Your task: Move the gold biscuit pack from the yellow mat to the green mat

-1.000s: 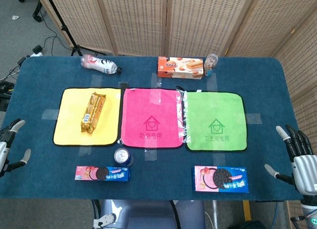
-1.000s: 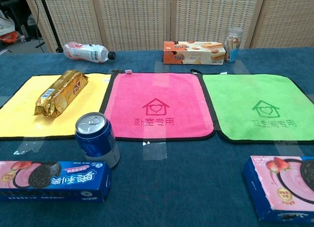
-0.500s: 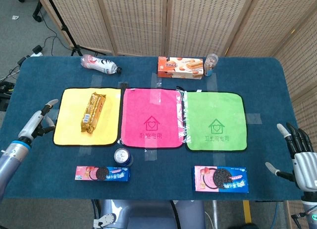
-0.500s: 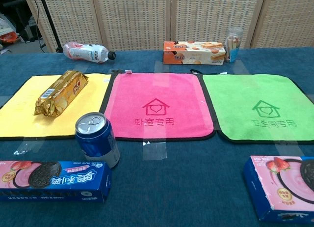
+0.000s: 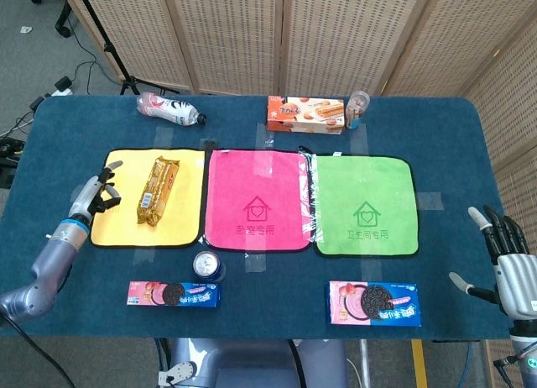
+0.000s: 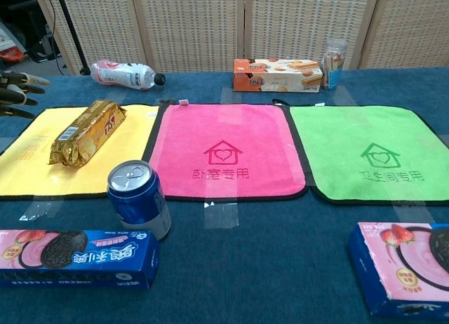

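The gold biscuit pack (image 5: 156, 190) (image 6: 87, 132) lies lengthwise on the yellow mat (image 5: 117, 228) (image 6: 28, 170), at the left of the row. The green mat (image 5: 366, 205) (image 6: 368, 152) at the right holds nothing. My left hand (image 5: 96, 194) hovers over the yellow mat's left edge, fingers spread and empty, a short way left of the pack; in the chest view only its fingertips (image 6: 15, 92) show at the left border. My right hand (image 5: 507, 262) stays open near the table's right front corner, away from all mats.
A pink mat (image 5: 258, 200) lies between the two. A blue can (image 5: 208, 266) (image 6: 138, 198) stands in front of it. Two cookie boxes (image 5: 174, 294) (image 5: 373, 303) lie along the front edge. A bottle (image 5: 169, 109), orange box (image 5: 305, 114) and small jar (image 5: 358, 107) sit at the back.
My left arm has swung in from the table's left edge toward the yellow mat, its hand now beside the pack. The right hand has barely moved. The pack has not moved.
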Tool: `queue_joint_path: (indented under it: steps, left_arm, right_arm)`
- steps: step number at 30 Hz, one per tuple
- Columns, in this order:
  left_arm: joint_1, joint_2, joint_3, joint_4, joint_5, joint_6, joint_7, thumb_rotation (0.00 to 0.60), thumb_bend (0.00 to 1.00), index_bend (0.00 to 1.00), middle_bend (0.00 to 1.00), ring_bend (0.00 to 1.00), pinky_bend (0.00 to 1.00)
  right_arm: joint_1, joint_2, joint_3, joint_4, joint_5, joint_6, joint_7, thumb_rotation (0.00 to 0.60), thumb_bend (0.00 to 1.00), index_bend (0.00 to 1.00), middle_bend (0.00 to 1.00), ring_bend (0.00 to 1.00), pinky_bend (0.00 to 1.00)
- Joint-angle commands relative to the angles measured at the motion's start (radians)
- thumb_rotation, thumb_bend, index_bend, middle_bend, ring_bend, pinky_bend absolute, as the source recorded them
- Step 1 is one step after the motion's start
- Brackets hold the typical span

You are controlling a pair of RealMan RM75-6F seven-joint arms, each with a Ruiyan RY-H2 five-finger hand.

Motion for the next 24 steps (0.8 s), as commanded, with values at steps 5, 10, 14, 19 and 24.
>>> queue_joint_path:
  steps: [5, 10, 14, 19, 24]
  left_arm:
    - [-0.073, -0.063, 0.003, 0.018, -0.174, -0.005, 0.121, 0.600, 1.00, 0.13, 0.02, 0.03, 0.13]
    - [-0.091, -0.095, -0.002, 0.030, -0.222, 0.004, 0.150, 0.600, 1.00, 0.16, 0.05, 0.05, 0.15]
    - [-0.102, -0.129, -0.031, 0.026, -0.269, -0.006, 0.141, 0.600, 1.00, 0.16, 0.05, 0.05, 0.15]
    - [-0.135, -0.192, -0.046, 0.026, -0.312, 0.048, 0.181, 0.600, 1.00, 0.16, 0.05, 0.05, 0.15]
    - [-0.190, -0.260, -0.062, -0.029, -0.338, 0.135, 0.269, 0.600, 1.00, 0.16, 0.05, 0.05, 0.15]
  right_arm:
    - [0.002, 0.002, 0.000, 0.002, 0.003, -0.005, 0.007, 0.600, 0.00, 0.00, 0.00, 0.00, 0.00]
    - [0.003, 0.002, 0.001, 0.004, 0.006, -0.008, 0.009, 0.600, 0.00, 0.00, 0.00, 0.00, 0.00]
    - [0.004, 0.002, 0.002, 0.005, 0.008, -0.011, 0.012, 0.600, 0.00, 0.00, 0.00, 0.00, 0.00]
    - [0.006, 0.004, 0.004, 0.006, 0.014, -0.016, 0.017, 0.600, 0.00, 0.00, 0.00, 0.00, 0.00]
    - [0.009, 0.007, 0.006, 0.009, 0.022, -0.025, 0.030, 0.600, 0.00, 0.00, 0.00, 0.00, 0.00]
